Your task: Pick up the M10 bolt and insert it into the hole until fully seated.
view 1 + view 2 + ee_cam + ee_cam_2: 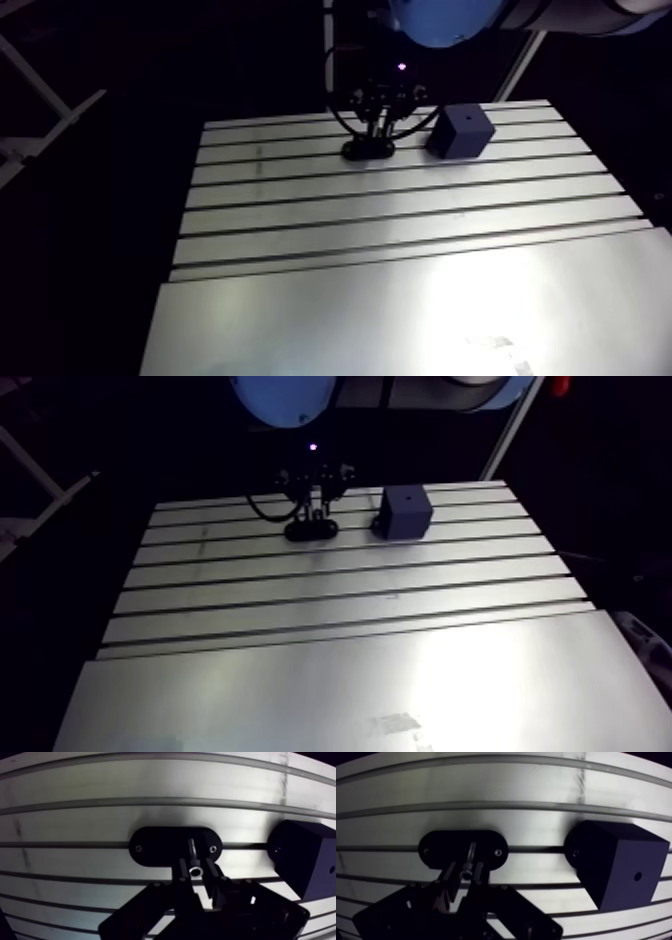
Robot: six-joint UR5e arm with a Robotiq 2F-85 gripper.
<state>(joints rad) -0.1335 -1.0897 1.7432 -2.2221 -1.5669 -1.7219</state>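
Note:
In the wrist view my gripper [194, 871] is open around the M10 bolt [193, 852], a slim metal bolt whose socket head shows between the fingertips. The shank points down onto a black oval holder plate [155, 847] fixed to the slotted table. Whether the bolt's tip still sits in the holder I cannot tell. A dark cube block [618, 864] with a small round hole [637, 875] in one face stands beside the gripper, apart from it. In the arm view the gripper [372, 130] hangs over the oval plate [368, 151], with the block [460, 130] to its right.
The slotted aluminium table [400, 215] stretches toward the camera, with a smooth sheet-metal plate [420, 310] covering its near part. Long grooves run across the surface.

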